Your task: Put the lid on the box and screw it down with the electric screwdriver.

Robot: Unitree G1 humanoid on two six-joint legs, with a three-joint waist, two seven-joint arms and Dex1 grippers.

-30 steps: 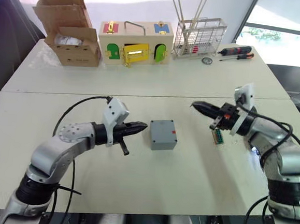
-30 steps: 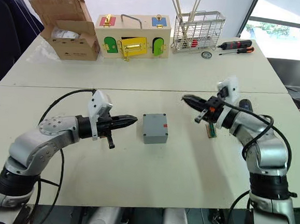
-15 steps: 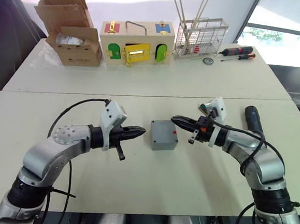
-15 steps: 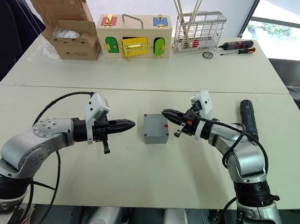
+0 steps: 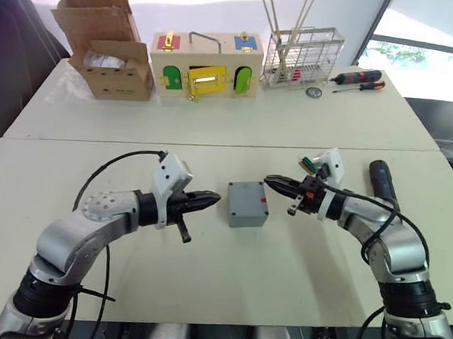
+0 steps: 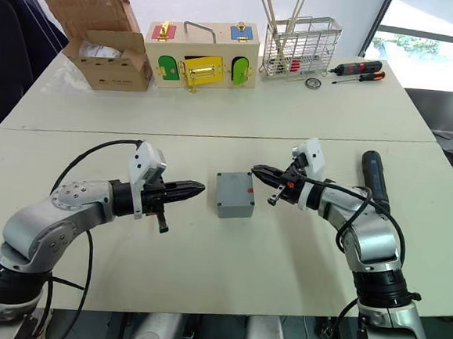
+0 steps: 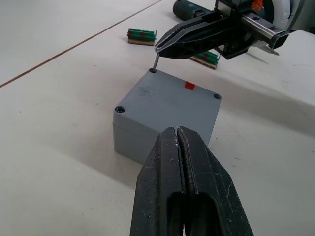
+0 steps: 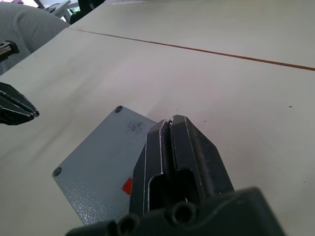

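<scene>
Two pincers flank the box (image 5: 247,203) mid-bench, its lid (image 7: 167,98) already seated. Clenched, the right pincer (image 7: 158,48) pinches what looks like a thin screw over a corner hole; the left pincer (image 5: 212,197) is clenched on nothing. The likely step is seating screws; next, lower it straight in. The electric screwdriver (image 5: 382,180) lies toward the right edge. A wire basket (image 5: 302,56) at the far edge holds sticks.

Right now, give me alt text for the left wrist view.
The closed grey box, lid on, sits just beyond the shut left gripper. The right gripper holds a small screw over one corner hole.
</scene>
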